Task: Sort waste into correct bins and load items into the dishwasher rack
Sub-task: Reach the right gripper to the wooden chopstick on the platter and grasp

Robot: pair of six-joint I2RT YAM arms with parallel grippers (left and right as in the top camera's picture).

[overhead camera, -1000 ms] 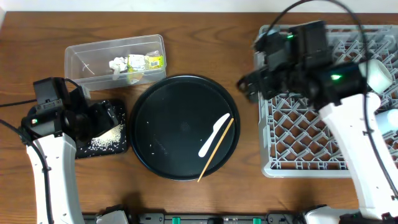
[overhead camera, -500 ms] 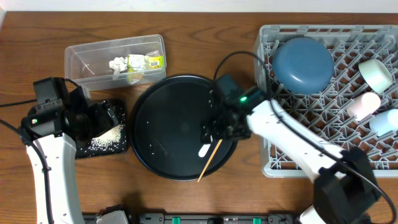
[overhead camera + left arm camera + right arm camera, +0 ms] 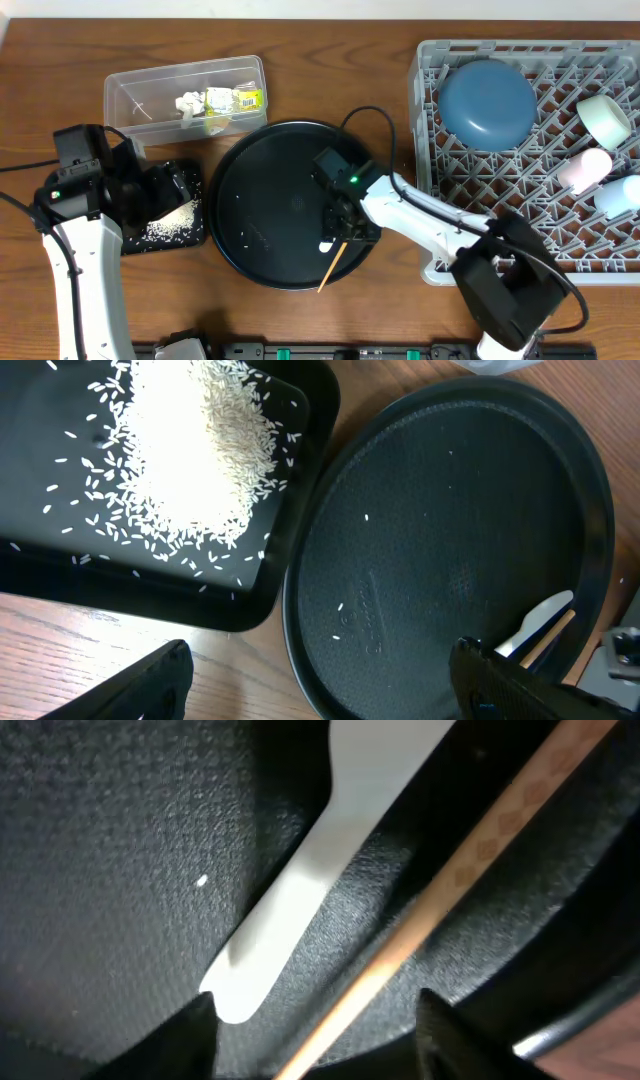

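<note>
Both sides of right gripper (image 3: pixel 315 1035) apart | astride knife (image 3: pixel 300 910), chopstick (image 3: pixel 450 880) | contact unclear

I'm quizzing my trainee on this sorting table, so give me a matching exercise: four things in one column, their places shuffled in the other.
1 rice heap
2 wrapper
3 dark-blue dish
4 white knife

A clear tub
B round black tray
C shallow black tray
D grey rack

Pairs: 1-C, 2-A, 3-D, 4-B
</note>
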